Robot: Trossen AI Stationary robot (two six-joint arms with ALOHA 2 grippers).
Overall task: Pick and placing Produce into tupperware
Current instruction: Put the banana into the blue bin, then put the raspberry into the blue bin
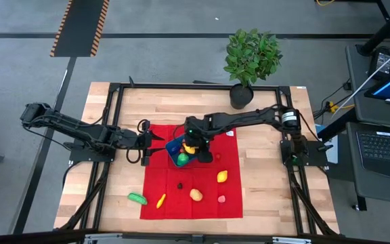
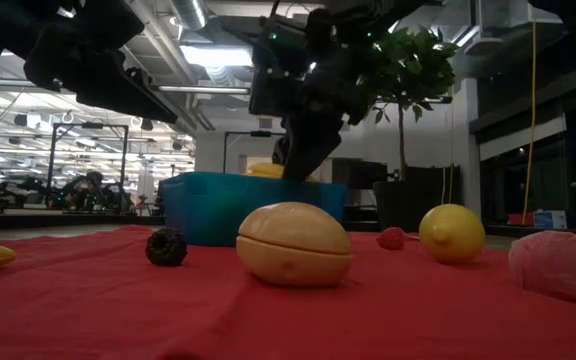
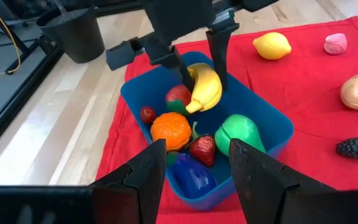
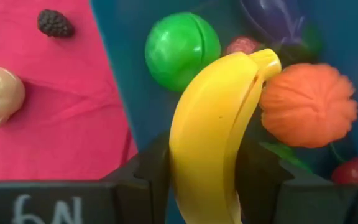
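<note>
Glossy plastic banana (image 4: 213, 130), seemingly smooth

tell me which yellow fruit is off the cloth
The banana, held over the blue container by the right gripper; the lemon lies on the red cloth.

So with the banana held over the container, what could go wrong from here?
The right gripper pinches the banana only at one end, so it might swing or slip. The blue container is already crowded with the orange and green fruit, so the banana could bounce off them. The left gripper, open near the rim, could nudge it.
</note>
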